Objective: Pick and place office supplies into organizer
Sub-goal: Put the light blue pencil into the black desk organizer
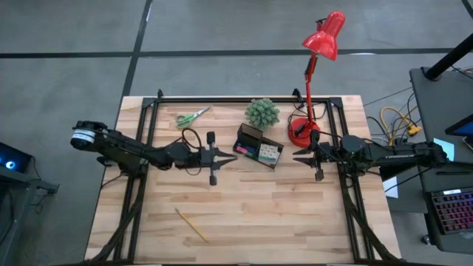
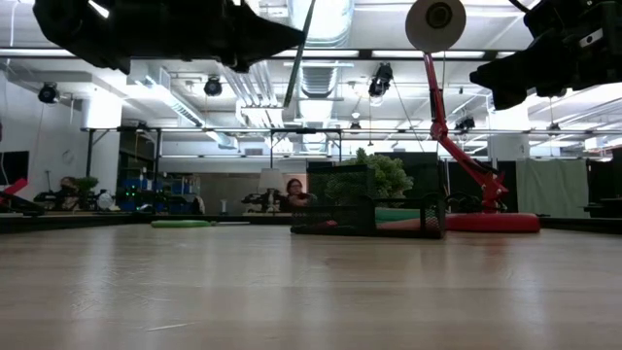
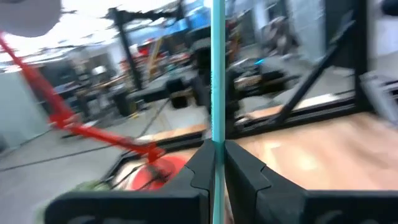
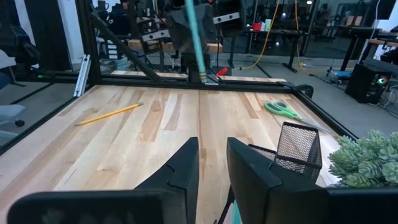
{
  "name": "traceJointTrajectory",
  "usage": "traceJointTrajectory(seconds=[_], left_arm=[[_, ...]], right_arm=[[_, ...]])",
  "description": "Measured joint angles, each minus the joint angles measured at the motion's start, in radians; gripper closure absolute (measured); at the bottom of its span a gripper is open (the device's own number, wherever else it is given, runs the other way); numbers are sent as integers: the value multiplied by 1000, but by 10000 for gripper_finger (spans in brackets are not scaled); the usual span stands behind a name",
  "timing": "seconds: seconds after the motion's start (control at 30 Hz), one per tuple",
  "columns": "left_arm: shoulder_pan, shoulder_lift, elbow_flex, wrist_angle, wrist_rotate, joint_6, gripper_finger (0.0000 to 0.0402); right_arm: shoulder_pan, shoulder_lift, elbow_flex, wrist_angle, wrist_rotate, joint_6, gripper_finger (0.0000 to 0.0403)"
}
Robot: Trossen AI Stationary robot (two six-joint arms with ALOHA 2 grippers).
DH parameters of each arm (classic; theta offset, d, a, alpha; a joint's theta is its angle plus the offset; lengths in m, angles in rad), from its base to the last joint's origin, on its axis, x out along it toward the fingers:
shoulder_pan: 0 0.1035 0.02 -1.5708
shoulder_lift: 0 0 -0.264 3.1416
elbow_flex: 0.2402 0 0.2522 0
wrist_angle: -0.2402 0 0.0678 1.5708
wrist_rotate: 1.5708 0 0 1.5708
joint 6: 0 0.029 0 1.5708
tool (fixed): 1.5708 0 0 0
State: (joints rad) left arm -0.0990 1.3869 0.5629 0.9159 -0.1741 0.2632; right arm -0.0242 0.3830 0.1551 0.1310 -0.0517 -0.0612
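Centre of the high view: left gripper [image 1: 230, 156] sits just left of the organizer [image 1: 259, 145], right gripper [image 1: 297, 154] just right of it; yellow pencil [image 1: 191, 224] lies lower left, scissors [image 1: 192, 117] upper left.
Low view: organizer [image 2: 369, 212] stands at centre-right.
Left wrist view: jaws clamped on the teal pen [image 3: 217, 93], upright (keep it vertical and lower it into a compartment).
Right wrist view: right gripper [image 4: 212, 163] slightly parted, empty.

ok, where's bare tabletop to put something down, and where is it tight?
Free: the wide front strip around the yellow pencil, and the stretch between the scissors and the left gripper. Tight: the back right, where plant, organizer and lamp base cluster beside the right gripper.
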Motion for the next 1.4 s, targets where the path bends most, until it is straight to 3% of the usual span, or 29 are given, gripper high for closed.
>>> traceJointTrajectory(seconds=[0.17, 0.43, 0.77, 0.93, 1.4], left_arm=[[1, 0, 0, 61, 164, -45, 393], [51, 0, -9, 62, 175, -39, 393], [197, 0, -13, 9, 326, -46, 393], [283, 1, -13, 8, 469, -47, 393], [451, 2, -1, 50, 562, -21, 393]], right_arm=[[0, 0, 0, 0, 0, 0, 321], [0, 0, 0, 0, 0, 0, 318], [0, 0, 0, 0, 0, 0, 334], [0, 0, 0, 0, 0, 1, 331], [0, 0, 0, 0, 0, 1, 320]])
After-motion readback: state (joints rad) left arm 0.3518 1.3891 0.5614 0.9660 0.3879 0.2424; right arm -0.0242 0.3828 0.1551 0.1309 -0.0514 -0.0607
